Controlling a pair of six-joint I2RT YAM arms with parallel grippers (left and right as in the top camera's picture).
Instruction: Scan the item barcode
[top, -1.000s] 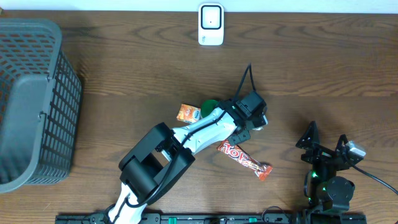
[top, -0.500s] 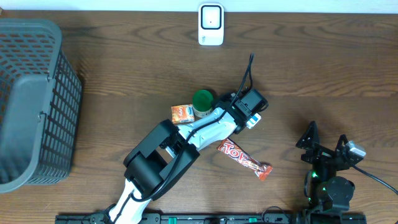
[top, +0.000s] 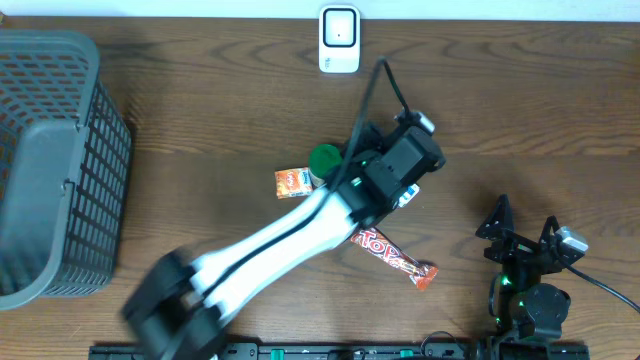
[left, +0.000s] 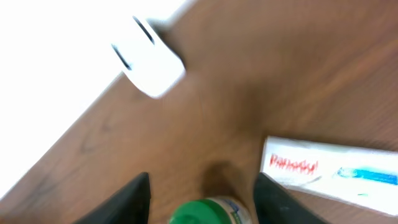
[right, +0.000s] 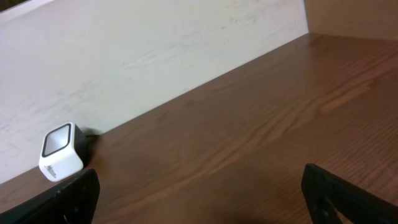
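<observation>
**Up and out goes the left arm (top: 290, 230)**

Since a second ago it has stretched and swung toward the scanner (left: 149, 59); the green-lidded tub (left: 211, 213) has come out from under it. The left claw (left: 202, 183) has its fingers apart and grips nothing. The white box (left: 329, 171), likely the item to scan, lies flat on the table (top: 200, 100), just beside the claw on the right of the wrist view; its long side runs across that view, name side up. The right claw (top: 522, 228), wide apart, sits well away; left is nearer.
</observation>
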